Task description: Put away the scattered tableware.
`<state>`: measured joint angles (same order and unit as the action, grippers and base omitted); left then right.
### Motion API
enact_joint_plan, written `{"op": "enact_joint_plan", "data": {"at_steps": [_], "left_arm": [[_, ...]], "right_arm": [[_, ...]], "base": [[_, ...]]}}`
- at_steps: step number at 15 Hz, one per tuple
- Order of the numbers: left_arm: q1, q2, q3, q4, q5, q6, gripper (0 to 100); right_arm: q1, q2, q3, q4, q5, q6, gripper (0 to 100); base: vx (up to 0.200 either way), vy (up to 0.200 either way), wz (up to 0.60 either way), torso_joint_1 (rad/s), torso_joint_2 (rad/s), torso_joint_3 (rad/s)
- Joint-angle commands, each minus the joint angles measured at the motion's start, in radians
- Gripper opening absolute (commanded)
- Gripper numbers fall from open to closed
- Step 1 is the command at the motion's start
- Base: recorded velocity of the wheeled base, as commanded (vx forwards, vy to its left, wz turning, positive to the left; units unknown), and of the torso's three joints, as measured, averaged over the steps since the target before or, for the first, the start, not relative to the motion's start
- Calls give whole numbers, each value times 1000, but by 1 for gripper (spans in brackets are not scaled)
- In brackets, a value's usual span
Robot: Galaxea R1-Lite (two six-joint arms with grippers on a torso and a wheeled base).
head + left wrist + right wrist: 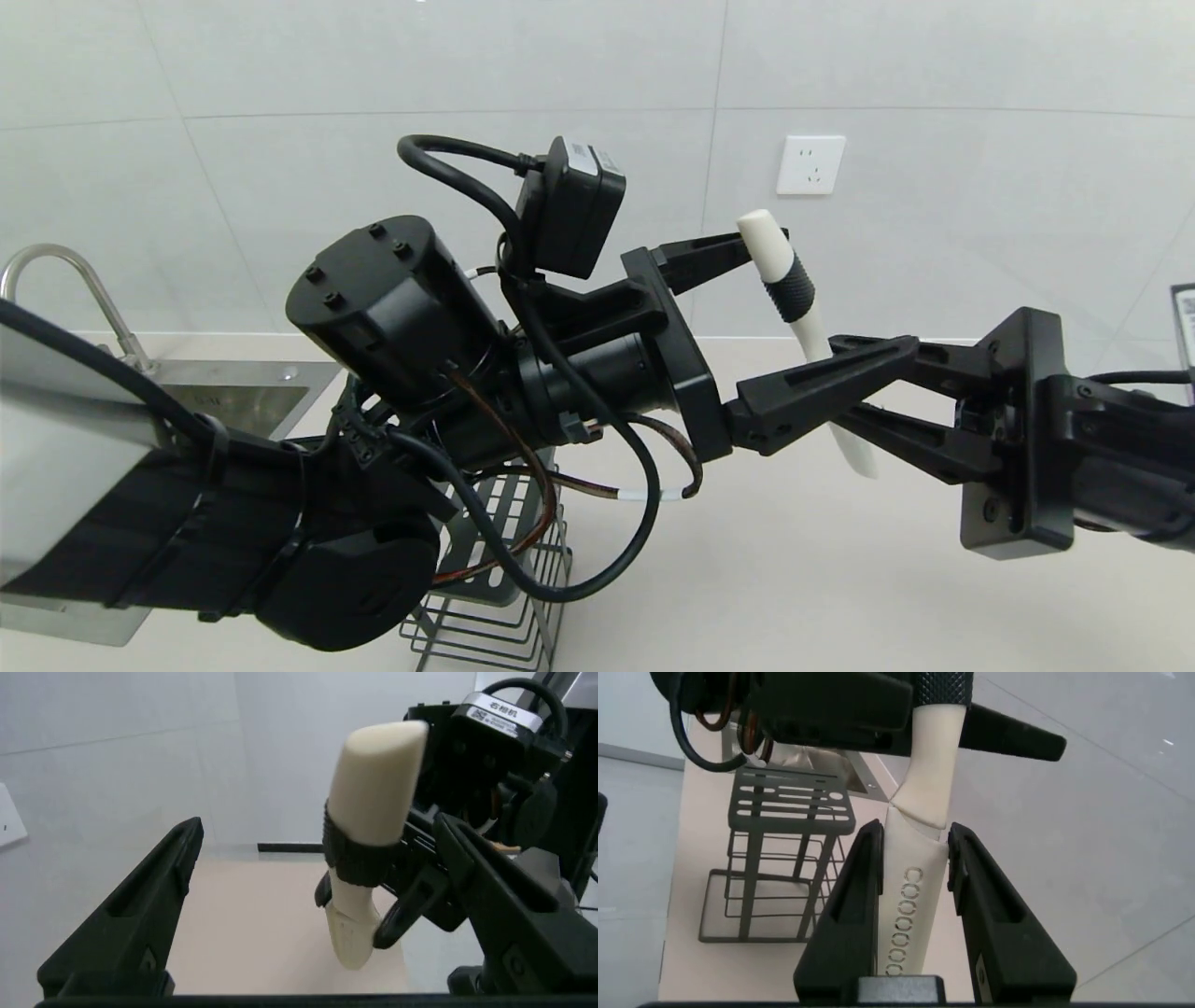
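A white utensil (794, 289) with a black grip band on its handle is held up in the air in front of the tiled wall. My right gripper (840, 378) is shut on its lower, perforated part (920, 896), its own tips (915, 833) pressing both sides. My left gripper (840, 294) is open, with its fingers spread wide on either side of the handle's upper end (374, 803). In the left wrist view the handle stands between the tips (318, 831), closer to one finger.
A grey wire cutlery rack (504, 597) stands on the beige counter below the left arm, also seen from the right wrist (775, 859). A steel sink (233, 392) with a faucet (56, 261) lies at the left. A wall socket (810, 164) is behind.
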<state>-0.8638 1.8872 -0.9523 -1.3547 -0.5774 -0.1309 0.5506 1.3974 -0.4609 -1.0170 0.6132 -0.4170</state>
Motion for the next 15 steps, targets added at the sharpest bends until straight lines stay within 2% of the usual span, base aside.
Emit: {"op": "enact_joint_plan", "data": {"at_steps": [1, 5, 6, 12, 13, 14, 15], "left_arm": [[-1, 1, -6, -3, 1, -3, 100], [-1, -4, -20, -4, 1, -4, 100], [-1, -4, -19, -4, 1, -4, 0], [-1, 7, -20, -31, 1, -6, 0], [-1, 6, -20, -31, 1, -13, 0], [-1, 3, -22, -32, 24, -30, 0], [-1, 3, -22, -32, 39, -32, 0]], "right_arm": [[0, 5, -12, 0, 0, 0, 0], [2, 20, -18, 0, 0, 0, 0], [2, 20, -18, 0, 0, 0, 0], [3, 58, -78, 2, 0, 0, 0], [3, 58, -76, 5, 0, -2, 100], [0, 61, -62, 11, 0, 0, 100], [0, 61, -39, 9, 0, 0, 100]], "base": [[0, 0, 0, 0, 0, 0], [0, 0, 0, 0, 0, 0], [0, 0, 0, 0, 0, 0], [0, 0, 0, 0, 0, 0], [0, 0, 0, 0, 0, 0], [0, 0, 0, 0, 0, 0], [0, 0, 0, 0, 0, 0]]}}
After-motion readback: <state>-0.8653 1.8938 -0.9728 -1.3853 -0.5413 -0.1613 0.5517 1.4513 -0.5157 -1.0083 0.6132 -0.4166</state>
